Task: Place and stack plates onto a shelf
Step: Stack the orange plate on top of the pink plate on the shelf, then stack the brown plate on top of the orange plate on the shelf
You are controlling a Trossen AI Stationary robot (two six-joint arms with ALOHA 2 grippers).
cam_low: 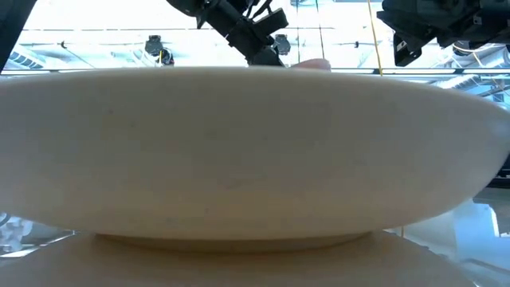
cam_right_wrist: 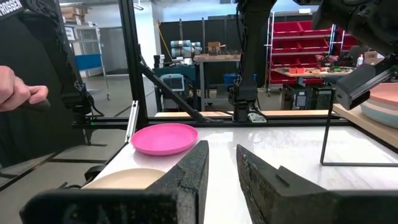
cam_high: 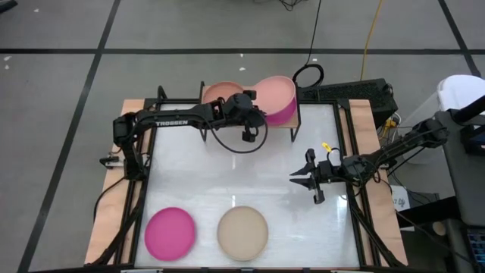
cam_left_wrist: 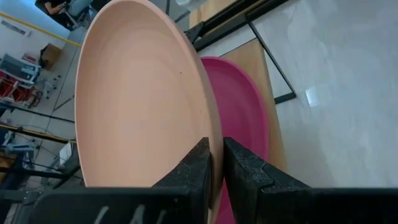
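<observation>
The peach plate (cam_left_wrist: 137, 99) is round, matte and shallow, with a smooth inner face and a thin raised rim. It stands tilted on edge over the right half of the shelf (cam_high: 297, 115), at the far side of the worktop (cam_high: 250, 171). Right beneath it lies a magenta plate (cam_left_wrist: 239, 118), flat on the shelf, its pink-purple edge showing past the peach one. On the left half of the shelf lies a salmon plate (cam_high: 221, 92), flat.

My left hand (cam_left_wrist: 217, 163) is clamped on the peach plate's rim, one finger on each face.

Near the front edge of the worktop lie two more plates, flat and side by side but apart: a magenta plate (cam_high: 170, 233) to the left and a beige plate (cam_high: 242, 231) to the right; the beige one fills the low view.

My right hand (cam_high: 301, 179) hangs over the right side of the worktop, well apart from every plate, fingers spread with nothing between them
</observation>
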